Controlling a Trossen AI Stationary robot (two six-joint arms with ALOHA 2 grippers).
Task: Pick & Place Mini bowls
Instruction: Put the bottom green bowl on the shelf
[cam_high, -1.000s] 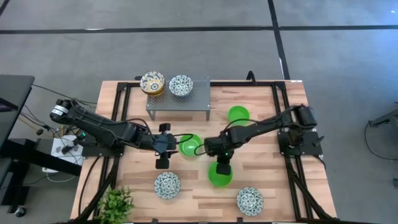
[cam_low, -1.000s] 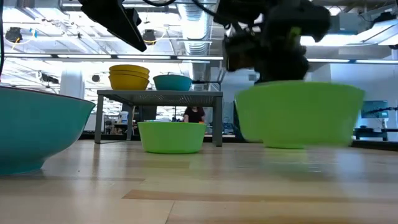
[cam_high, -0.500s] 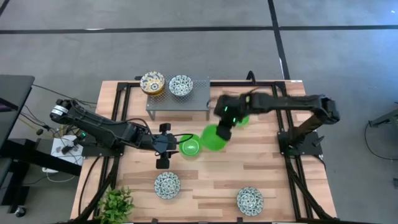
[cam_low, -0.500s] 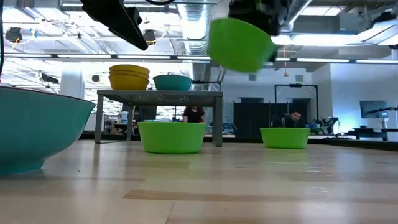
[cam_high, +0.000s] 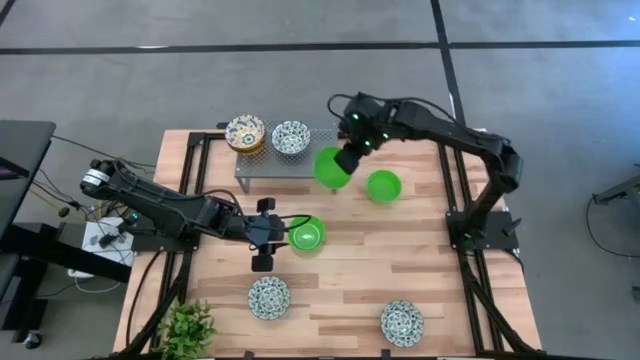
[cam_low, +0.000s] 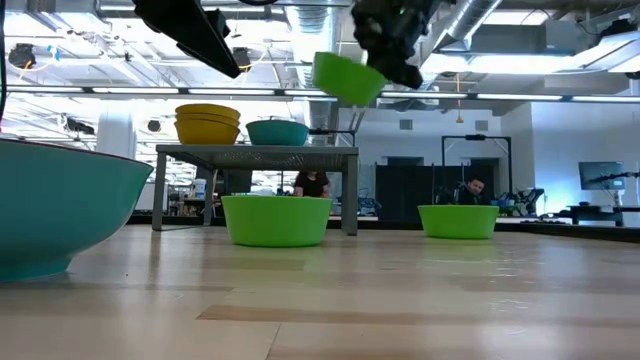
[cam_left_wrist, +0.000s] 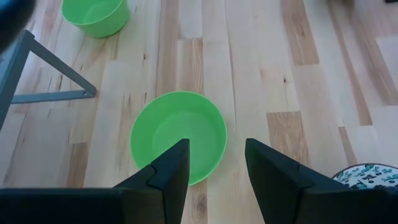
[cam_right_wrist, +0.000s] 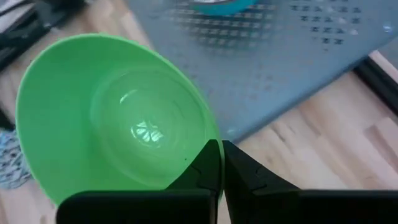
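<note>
Pale wooden table (cam_high: 430, 270) is crossed at its far side by a grey perforated stand (cam_high: 290, 160). A plain bright green bowl (cam_high: 331, 168), tilted, is pinched by its rim in the right gripper (cam_high: 349, 160) at the stand's right end. The left gripper (cam_left_wrist: 214, 165) is held part-open above another green bowl (cam_left_wrist: 180, 137).

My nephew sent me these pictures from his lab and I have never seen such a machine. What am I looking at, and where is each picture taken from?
These are two robot arms at a wooden table. One picture looks straight down, one looks level across the tabletop, and two come from cameras on the arms' wrists.

The right gripper is shut on the rim of a green bowl, held tilted in the air by the grey metal stand. On the stand sit stacked yellow bowls and a blue-and-white one.

The left gripper waits open beside a second green bowl. A third green bowl and two more patterned bowls lie on the table.
</note>
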